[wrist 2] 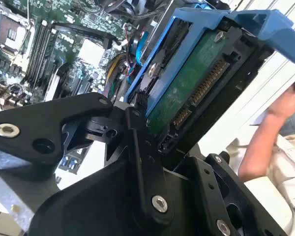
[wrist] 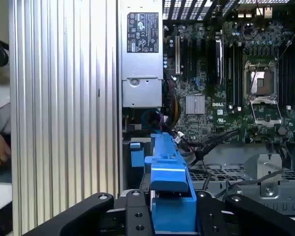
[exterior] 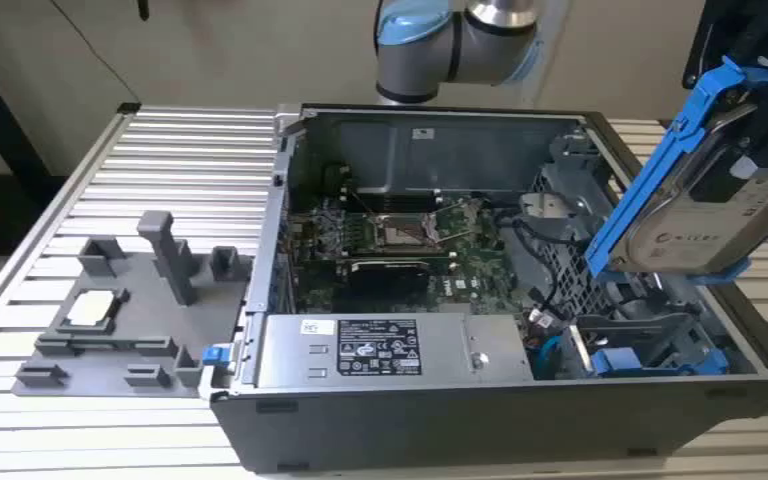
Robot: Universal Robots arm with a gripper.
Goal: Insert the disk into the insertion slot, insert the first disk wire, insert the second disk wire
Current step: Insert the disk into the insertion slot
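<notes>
The black gripper [wrist: 171, 216], jaws pinching it, holds the tilted silver-grey hard drive in a bright blue carrier [exterior: 688, 215] above the grey metal drive bay [exterior: 640, 338], at four o'clock in the dark open computer case [exterior: 491, 425]

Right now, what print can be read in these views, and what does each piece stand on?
Only "DELL" reads clearly enough to quote.
Power supply label: white print and symbols on black, too small.
Label on the disk: blurred.
Circuit board: white "DELL".
</notes>
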